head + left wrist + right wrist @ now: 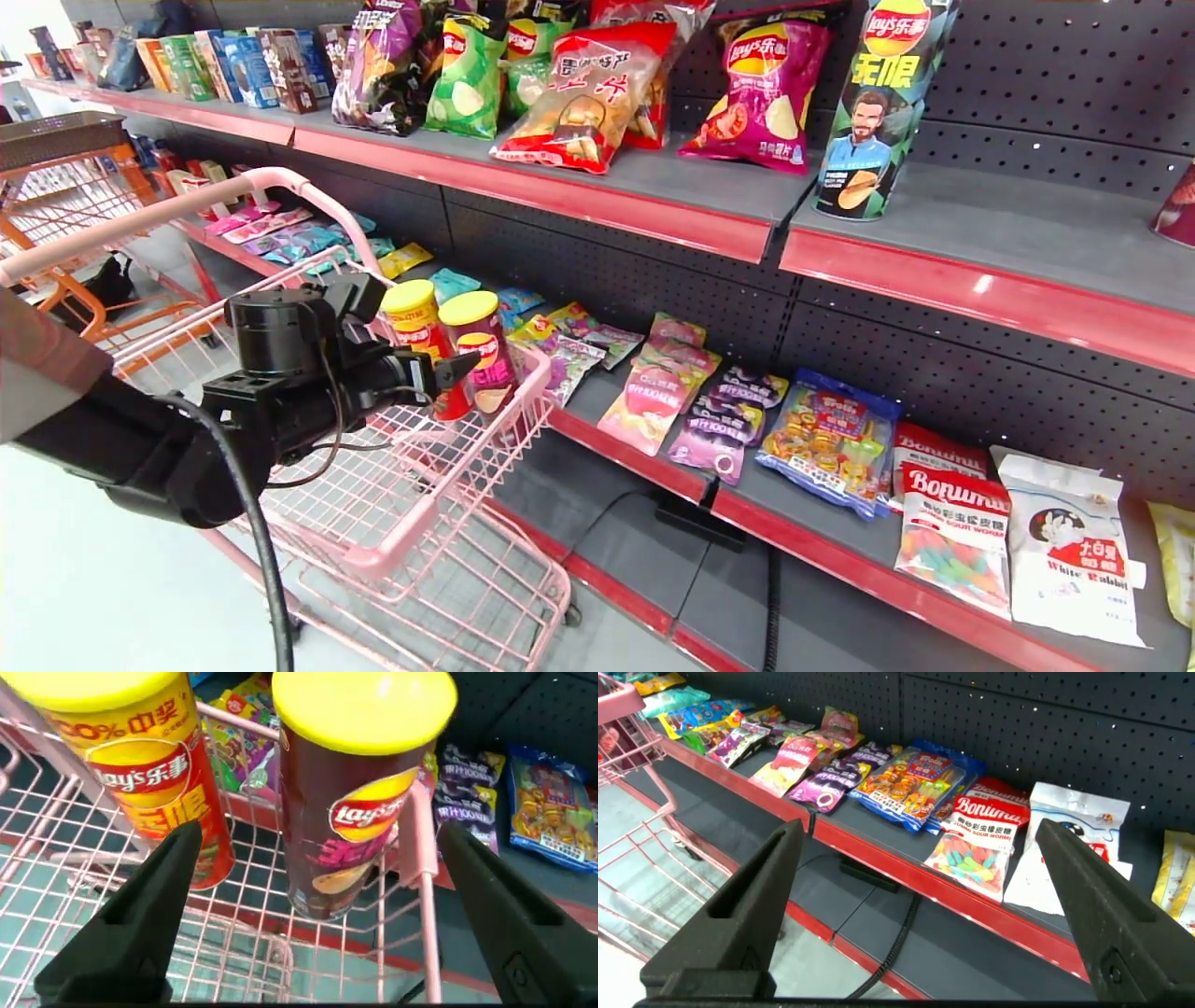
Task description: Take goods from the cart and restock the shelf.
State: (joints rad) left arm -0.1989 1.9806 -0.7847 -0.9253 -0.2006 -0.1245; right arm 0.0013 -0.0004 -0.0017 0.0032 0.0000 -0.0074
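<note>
Dark grey shop shelving with red front strips is running across the scene, an upper shelf (653,201) carrying crisp bags and a lower shelf (644,448) carrying flat sweet packets. A pink wire shopping cart (448,504) is standing just beside the lower shelf.

Two tubes are standing upright in the cart's far corner, close together: a red cardboard crisp tube with a yellow plastic lid (415,322) and a maroon cardboard crisp tube with a yellow plastic lid (478,345). A tall dark tube of the same kind (873,112) is standing on the upper shelf, which is probably showing where these belong.

The left hand (448,378) is hovering at the cart with its fingers spread wide. In the left wrist view they are flanking the maroon tube and gripping nothing. The right hand (917,826) is likewise wide open and empty, hanging out in front of the lower shelf.

The maroon tube is likely going to feel light and stiff, with a smooth, slightly slippery wall and brittle contents. Taking it around the middle of the body, below the lid, is looking safest, since the lid could pop off and a hard squeeze could dent the card.

Both tubes are wearing printed wrap labels with a round logo and lettering, red on one, maroon on the other.
</note>
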